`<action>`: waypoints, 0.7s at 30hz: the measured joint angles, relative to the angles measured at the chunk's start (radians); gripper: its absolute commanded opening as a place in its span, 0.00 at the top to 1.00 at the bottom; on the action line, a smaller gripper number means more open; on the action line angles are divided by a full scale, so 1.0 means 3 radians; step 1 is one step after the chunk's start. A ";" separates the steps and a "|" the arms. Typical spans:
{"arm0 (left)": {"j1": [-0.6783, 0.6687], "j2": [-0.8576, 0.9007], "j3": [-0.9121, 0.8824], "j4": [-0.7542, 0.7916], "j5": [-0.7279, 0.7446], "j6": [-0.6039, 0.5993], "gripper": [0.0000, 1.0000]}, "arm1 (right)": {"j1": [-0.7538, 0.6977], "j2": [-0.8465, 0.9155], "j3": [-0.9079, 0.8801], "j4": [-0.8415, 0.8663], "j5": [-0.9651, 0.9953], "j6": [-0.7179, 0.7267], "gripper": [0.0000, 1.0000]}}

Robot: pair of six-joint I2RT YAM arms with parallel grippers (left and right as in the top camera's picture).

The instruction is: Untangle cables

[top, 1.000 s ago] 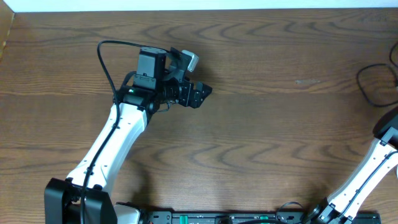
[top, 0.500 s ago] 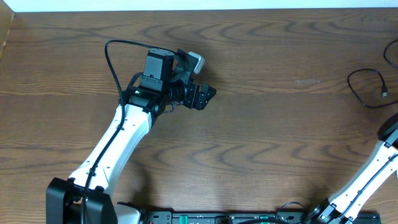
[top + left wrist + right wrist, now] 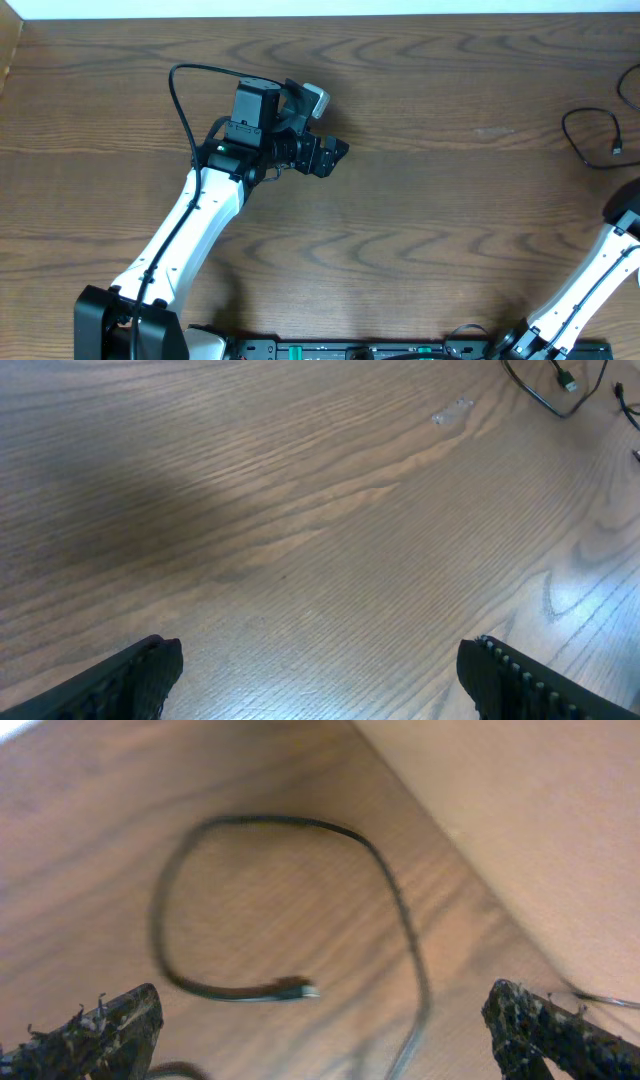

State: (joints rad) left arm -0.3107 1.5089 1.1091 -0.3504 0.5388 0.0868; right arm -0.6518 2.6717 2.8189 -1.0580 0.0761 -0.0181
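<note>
A thin black cable [image 3: 580,135] lies in a loose loop at the far right of the table, its small plug [image 3: 617,148] free on the wood. In the right wrist view the same cable [image 3: 270,820] curls just ahead of my right gripper [image 3: 325,1038], which is open, and the plug [image 3: 295,988] lies between and beyond the fingertips [image 3: 95,1035]. My right gripper is outside the overhead view. My left gripper [image 3: 338,150] hovers open over bare wood left of centre with nothing between its fingers [image 3: 140,680]. The cable [image 3: 540,395] shows far off at that view's top right.
A pale board or wall [image 3: 520,820] rises close behind the cable at the table's right edge. A small light mark [image 3: 495,130] sits on the wood between the arms. The right arm [image 3: 600,270] slants up from the rack [image 3: 350,350] along the front edge.
My right gripper has gone from shut to wide open, and the cable loop with its plug has settled on the table. The left arm shifted slightly right, then held still.
</note>
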 measured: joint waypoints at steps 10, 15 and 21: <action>0.0000 0.0000 0.0000 -0.0005 -0.0004 0.0061 0.02 | 0.0605 -0.0004 0.0048 -0.0815 0.0175 0.0603 0.01; 0.0006 0.0000 0.0000 -0.0023 -0.0014 0.0062 0.02 | 0.0720 -0.0079 0.0048 -0.1160 0.0529 0.0982 0.01; 0.0006 0.0000 0.0000 -0.0031 -0.0023 0.0062 0.02 | 0.0748 -0.0559 0.0046 -0.1830 0.1134 0.1621 0.01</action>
State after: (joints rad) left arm -0.3088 1.5089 1.1091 -0.3595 0.5320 0.1055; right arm -0.4274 2.5038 2.8326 -1.6070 0.4164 0.4683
